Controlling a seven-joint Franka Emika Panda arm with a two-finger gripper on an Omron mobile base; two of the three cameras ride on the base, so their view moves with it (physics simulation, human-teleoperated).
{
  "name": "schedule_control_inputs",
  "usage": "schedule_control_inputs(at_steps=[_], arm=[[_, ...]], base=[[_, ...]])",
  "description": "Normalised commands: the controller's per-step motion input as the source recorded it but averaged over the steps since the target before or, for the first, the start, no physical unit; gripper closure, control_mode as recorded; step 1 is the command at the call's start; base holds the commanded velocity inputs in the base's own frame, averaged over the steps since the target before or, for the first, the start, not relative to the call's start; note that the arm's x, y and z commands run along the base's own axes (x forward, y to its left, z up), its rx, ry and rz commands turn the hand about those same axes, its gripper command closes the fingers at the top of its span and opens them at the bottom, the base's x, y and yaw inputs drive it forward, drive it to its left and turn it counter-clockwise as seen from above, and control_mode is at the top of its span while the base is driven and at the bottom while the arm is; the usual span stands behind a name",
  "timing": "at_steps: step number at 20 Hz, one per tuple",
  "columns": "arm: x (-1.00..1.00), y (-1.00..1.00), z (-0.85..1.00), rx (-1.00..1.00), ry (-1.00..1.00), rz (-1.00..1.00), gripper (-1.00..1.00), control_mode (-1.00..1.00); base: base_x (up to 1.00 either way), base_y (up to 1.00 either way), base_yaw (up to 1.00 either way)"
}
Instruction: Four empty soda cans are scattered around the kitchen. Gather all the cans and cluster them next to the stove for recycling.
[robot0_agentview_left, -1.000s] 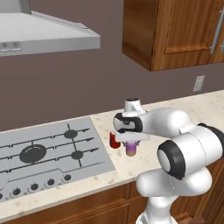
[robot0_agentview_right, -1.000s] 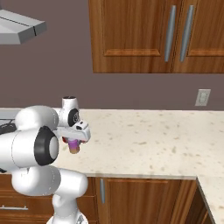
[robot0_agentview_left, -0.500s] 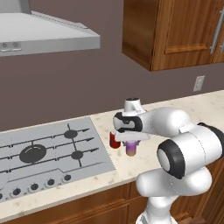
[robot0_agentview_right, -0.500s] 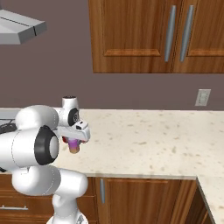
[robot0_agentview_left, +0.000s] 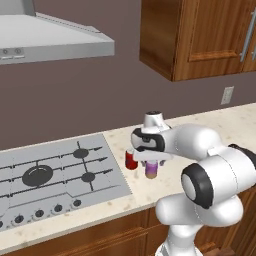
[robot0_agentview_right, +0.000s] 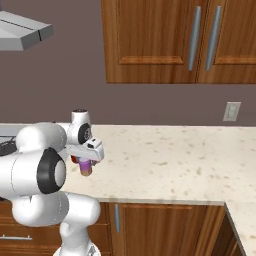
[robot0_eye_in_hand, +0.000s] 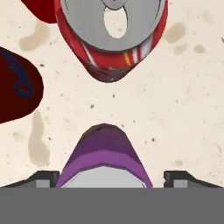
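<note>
The purple soda can (robot0_agentview_left: 151, 170) stands upright on the counter just right of the stove (robot0_agentview_left: 50, 175); it also shows from the other side (robot0_agentview_right: 86, 167). My gripper (robot0_agentview_left: 151, 161) hangs straight over it, jaws open. In the hand view the purple can (robot0_eye_in_hand: 105, 153) sits between the two fingertips (robot0_eye_in_hand: 178, 177), with a gap on the right side. A red can (robot0_eye_in_hand: 113, 43) stands close beyond it, and two more red cans (robot0_eye_in_hand: 17, 87) lie at the left edge. One red can (robot0_agentview_left: 131, 160) stands between the purple can and the stove's edge.
A grey range hood (robot0_agentview_left: 50, 40) hangs over the stove, and wooden wall cabinets (robot0_agentview_left: 200, 35) hang above the counter. The pale speckled counter (robot0_agentview_right: 175, 160) stretches right toward a wall outlet (robot0_agentview_right: 231, 111). The counter's front edge runs just before the cans.
The jaws have spread apart from the purple can, which stays standing on the counter. The arm has hardly moved.
</note>
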Motion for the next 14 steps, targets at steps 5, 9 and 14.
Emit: schedule_control_inputs(at_steps=[5,9,14], arm=[[-0.03,-0.11,0.14,0.01,-0.03,0.00,-1.00,-1.00],[0.00,-0.04,0.35,0.01,-0.05,0.00,-1.00,-1.00],[0.00,0.02,0.37,0.00,-0.04,0.00,-1.00,-1.00]], base=[[0.00,0.00,0.00],[0.00,0.00,0.00],[0.00,0.00,0.00]])
